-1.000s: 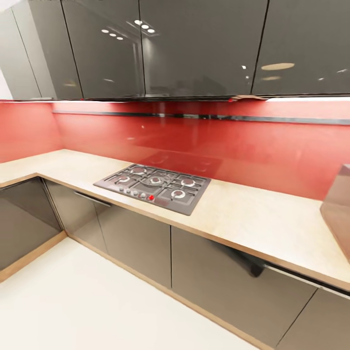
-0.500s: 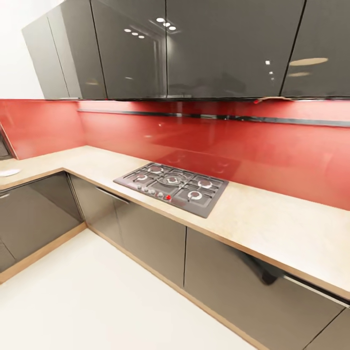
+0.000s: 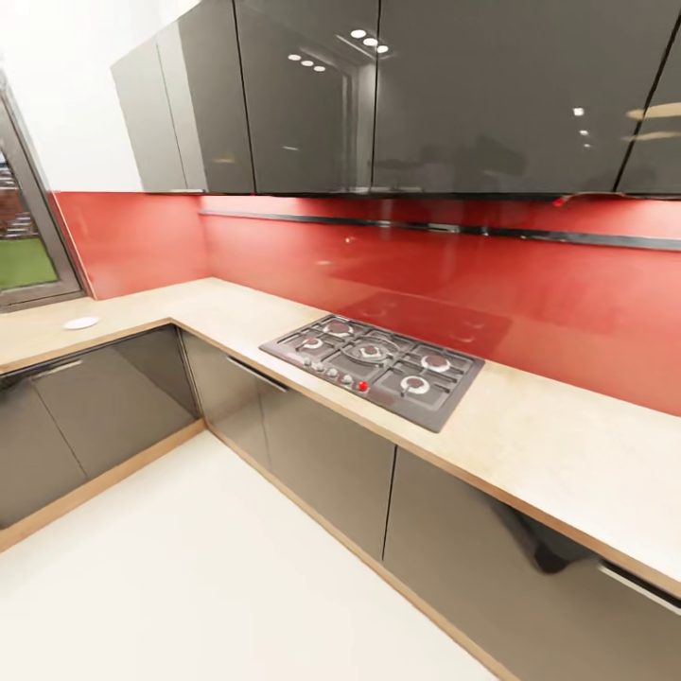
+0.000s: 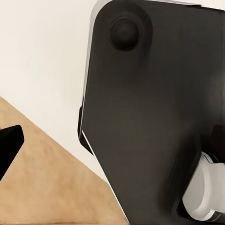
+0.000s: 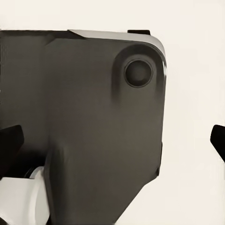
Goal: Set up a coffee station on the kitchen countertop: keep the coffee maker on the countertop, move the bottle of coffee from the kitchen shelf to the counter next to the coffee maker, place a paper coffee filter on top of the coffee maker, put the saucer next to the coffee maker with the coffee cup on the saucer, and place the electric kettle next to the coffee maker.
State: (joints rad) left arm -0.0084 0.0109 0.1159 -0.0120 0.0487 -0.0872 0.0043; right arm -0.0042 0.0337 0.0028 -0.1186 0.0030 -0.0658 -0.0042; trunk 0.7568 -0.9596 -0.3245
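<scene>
Glossy dark-grey wall cabinets (image 3: 312, 104) and a red glass backsplash (image 3: 454, 274) framed an L-shaped kitchen, with a pale beige stone countertop (image 3: 558, 454) running along both walls. The one candidate for the task's things was a small white round flat object (image 3: 80, 323) lying on the left leg of that countertop near a window (image 3: 24, 246); it may have been the saucer or a paper filter, but it was too small to tell. A coffee maker, bottle of coffee, cup and kettle were not among what the head camera took in, so as far as these pictures went, none of the station had been assembled, and every placement appeared to be left. Further along the counter sat a black five-burner gas hob (image 3: 374, 364) with a red knob, set well apart from the white object, above grey base cabinets (image 3: 322, 454) and a white floor (image 3: 189, 577). Both wrist cameras looked onto dark panels of the robot's own body (image 4: 150, 117) (image 5: 84, 122), with only black finger edges at the margins; whether either gripper was spread or closed could not be told, and nothing could be seen held in them.
</scene>
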